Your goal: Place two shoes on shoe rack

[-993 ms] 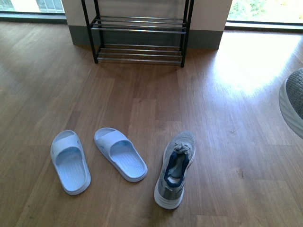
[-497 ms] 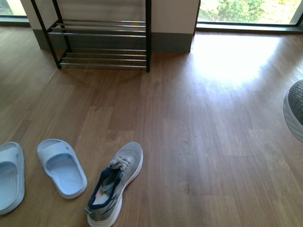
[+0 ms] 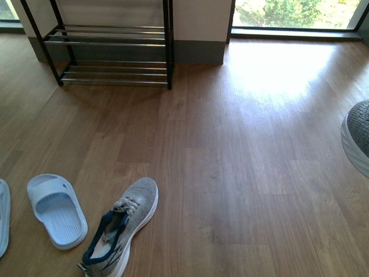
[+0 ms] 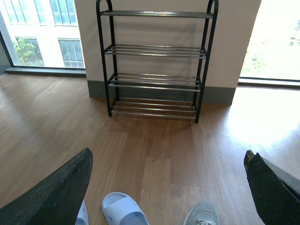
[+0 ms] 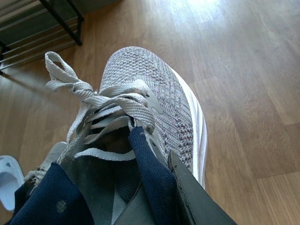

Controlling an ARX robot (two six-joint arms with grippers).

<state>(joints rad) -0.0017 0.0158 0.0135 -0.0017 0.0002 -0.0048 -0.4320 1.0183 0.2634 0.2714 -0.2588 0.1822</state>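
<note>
My right gripper is shut on a grey sneaker, pinching its navy collar; the shoe hangs above the floor, laces loose. In the front view that held sneaker shows only at the right edge. The second grey sneaker lies on the floor at lower left, next to a pale blue slide. The shoe rack stands against the far wall at upper left, its chrome shelves bare. My left gripper is open and empty, facing the rack above the slide and the floor sneaker's toe.
A second blue slide peeks in at the front view's left edge. Wooden floor stretches between the shoes and the rack. A grey skirting and wall run behind the rack, with a bright window to its right.
The front view has swung right: the rack and the floor shoes have slid left in the picture, one slide almost out of view. The held sneaker stays at the right edge.
</note>
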